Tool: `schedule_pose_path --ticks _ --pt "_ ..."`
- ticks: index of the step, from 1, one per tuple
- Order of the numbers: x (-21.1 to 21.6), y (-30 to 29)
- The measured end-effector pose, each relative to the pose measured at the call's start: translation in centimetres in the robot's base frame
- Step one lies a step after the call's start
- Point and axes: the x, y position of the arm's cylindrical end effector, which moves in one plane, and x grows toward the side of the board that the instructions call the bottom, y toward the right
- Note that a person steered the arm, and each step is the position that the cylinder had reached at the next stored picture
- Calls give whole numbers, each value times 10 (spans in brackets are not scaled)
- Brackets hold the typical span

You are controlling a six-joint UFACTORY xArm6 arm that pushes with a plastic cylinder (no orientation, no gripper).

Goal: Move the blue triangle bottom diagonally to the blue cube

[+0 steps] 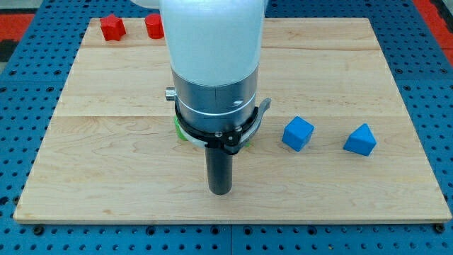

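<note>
The blue cube (298,133) lies on the wooden board (340,64), right of centre. The blue triangle (360,140) lies further to the view's right, at about the same height, with a gap between the two. My tip (221,191) is at the lower end of the dark rod, left of the blue cube and a little below its level, touching neither blue block.
A red star-like block (112,27) and a second red block (153,26) lie at the board's top left; the arm hides part of the second. A green block (181,132) shows only as a sliver behind the arm's body.
</note>
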Motion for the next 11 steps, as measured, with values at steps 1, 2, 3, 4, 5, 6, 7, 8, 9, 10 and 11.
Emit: schedule_pose_path --ticks 1,2,3,4,5,6,7,8,9,10,11 --pt "33 64" --pt "35 102" --pt "35 103" --pt "35 103" --pt "37 145" --pt "24 193" --pt "-5 233" --pt "-28 272" --pt "-59 273" --pt "-85 209" --pt "-103 122"
